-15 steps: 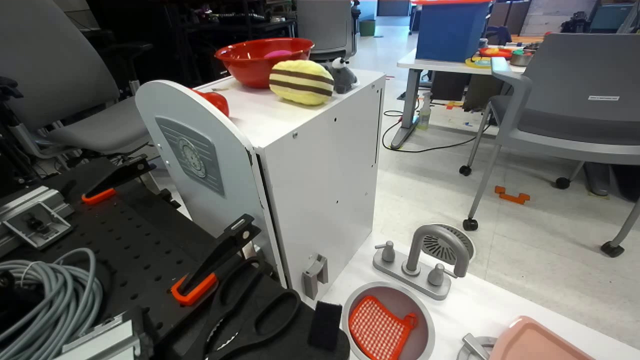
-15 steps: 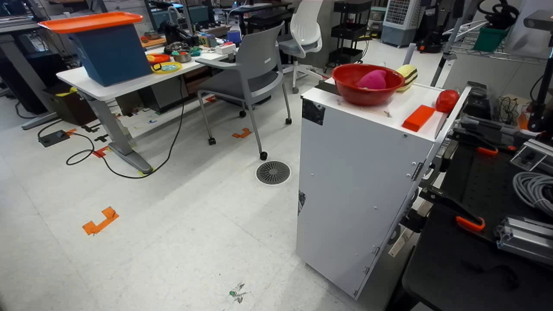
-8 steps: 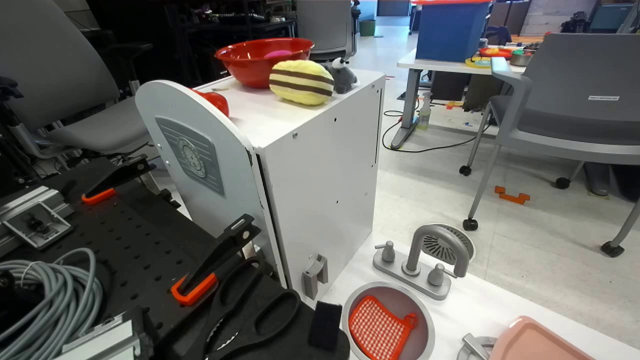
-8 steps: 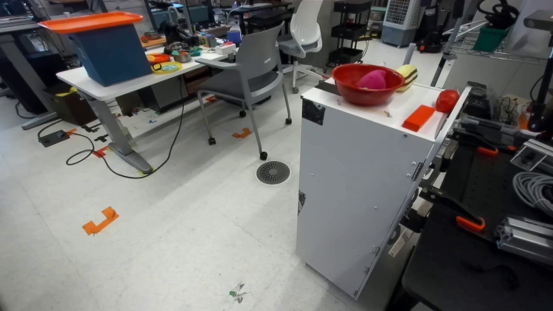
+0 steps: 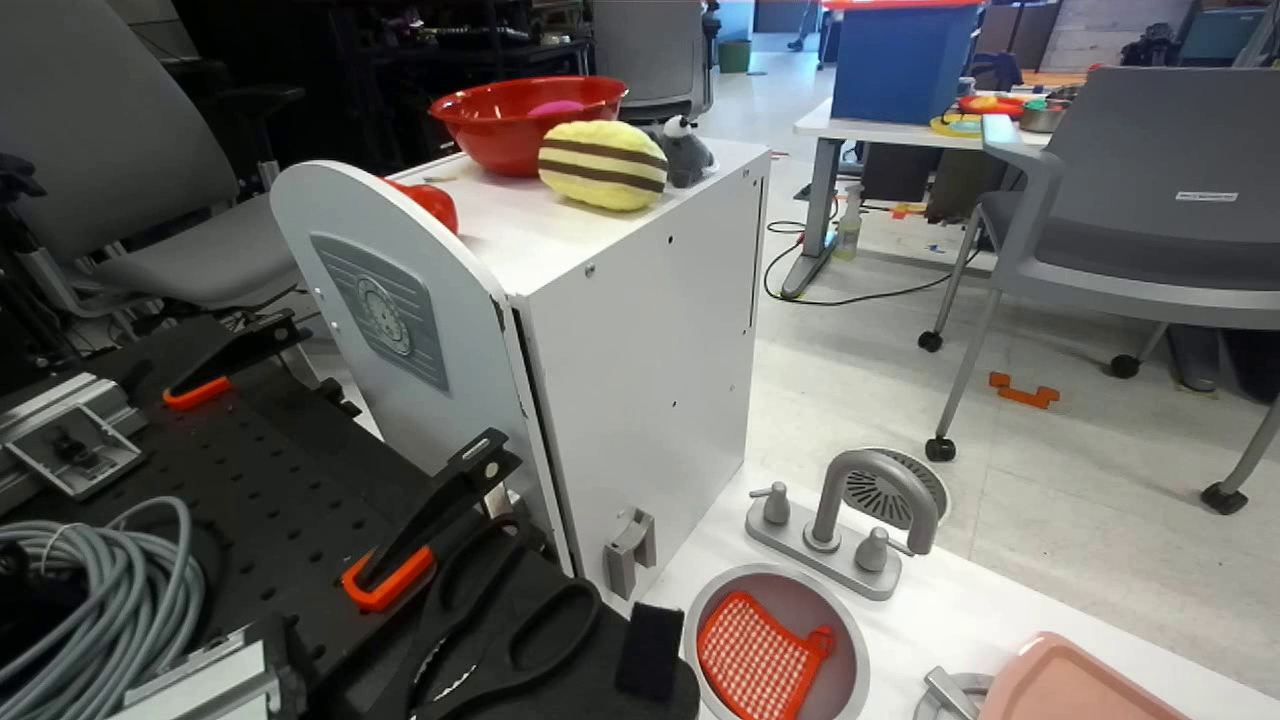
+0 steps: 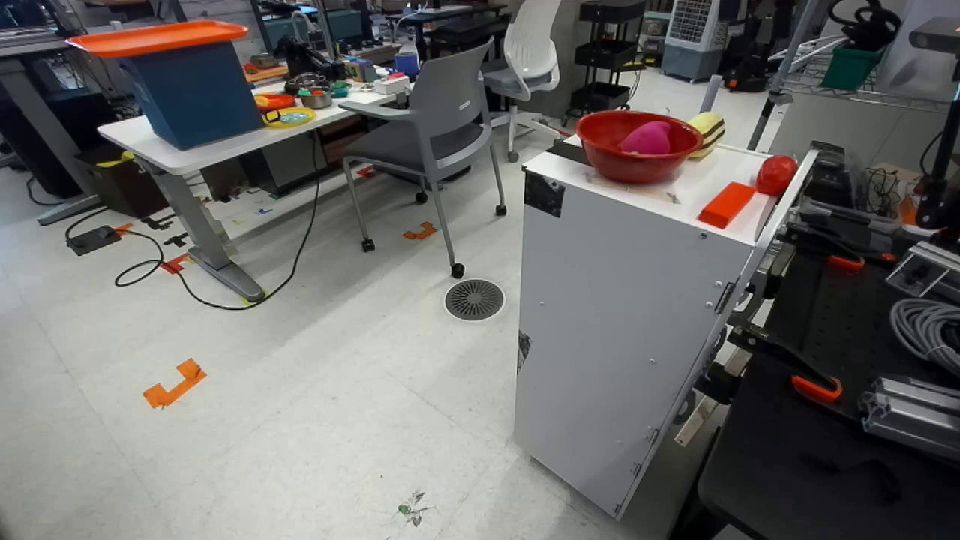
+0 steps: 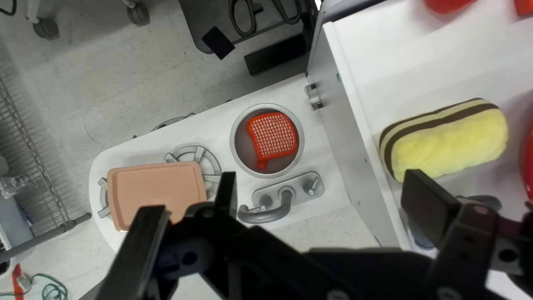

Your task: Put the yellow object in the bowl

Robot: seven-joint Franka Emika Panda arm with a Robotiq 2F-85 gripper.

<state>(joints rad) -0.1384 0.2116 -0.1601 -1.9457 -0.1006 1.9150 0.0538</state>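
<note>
Claw (image 7: 320, 191), bottom of wrist view: wide, gripping nothing, with tap (image 7: 272, 216) and side of cabinet (image 7: 347, 133) showing through the gap. Yellow plush (image 7: 447, 143) up and right of gap centre in frame, lying on cabinet top, lower left corner overlapped by claw's frame-right side. Can't tell clearance from here. Long axis close to level, climbing slightly to frame right, so running roughly along the claw's closing line. Would shift to frame right, then rotate to pinch across the short way.

Bowl (image 7: 529, 164) just past plush, cut by right border. Thin gap between the two in wrist view; overlapping in both exterior views. Claw out of both of those, so no height check. Pink lump (image 6: 647, 139) in bowl, plain in an exterior view, upper right; missing from wrist view. Grey toy (image 5: 688, 157) beside plush, upper middle in an exterior view, mostly hidden by claw in wrist view. Probably easy to snag.
</note>
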